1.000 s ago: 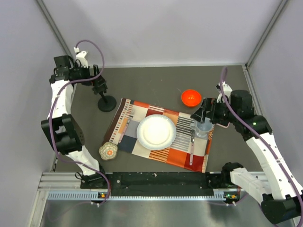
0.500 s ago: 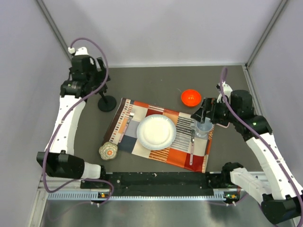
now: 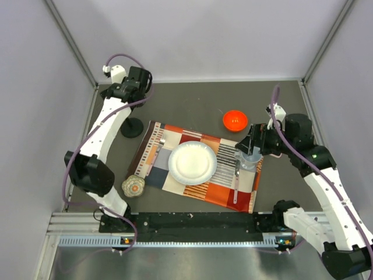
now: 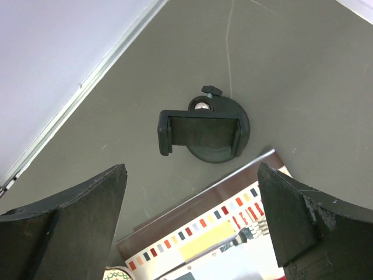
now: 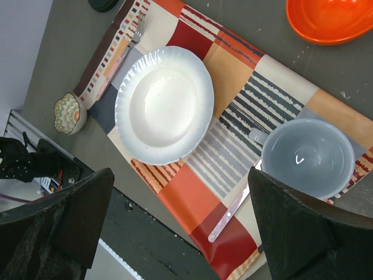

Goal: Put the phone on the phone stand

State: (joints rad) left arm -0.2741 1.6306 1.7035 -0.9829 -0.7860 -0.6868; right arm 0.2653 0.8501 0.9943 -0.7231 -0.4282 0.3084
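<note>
The black phone stand point(image 3: 132, 126) rests on the dark table left of the placemat. From above, the left wrist view shows its round base and empty clamp holder point(image 4: 201, 133). My left gripper point(image 3: 140, 86) hovers high above and behind the stand, open and empty point(image 4: 190, 170). Over the placemat's right end, next to a grey-blue cup point(image 3: 250, 157), my right gripper point(image 3: 252, 143) is open and empty point(image 5: 180, 175). The phone's edge shows from under my right gripper.
A patterned placemat point(image 3: 175, 179) carries a white plate point(image 3: 192, 163), the grey-blue cup point(image 5: 307, 158), a fork point(image 3: 156, 153) and a knife point(image 5: 233, 213). An orange bowl point(image 3: 235, 120) sits behind it and a small patterned bowl point(image 3: 133, 186) at its near left. Walls enclose the table.
My left arm has shifted a little and turned, so its gripper now looks down on the stand. The right arm has barely moved.
</note>
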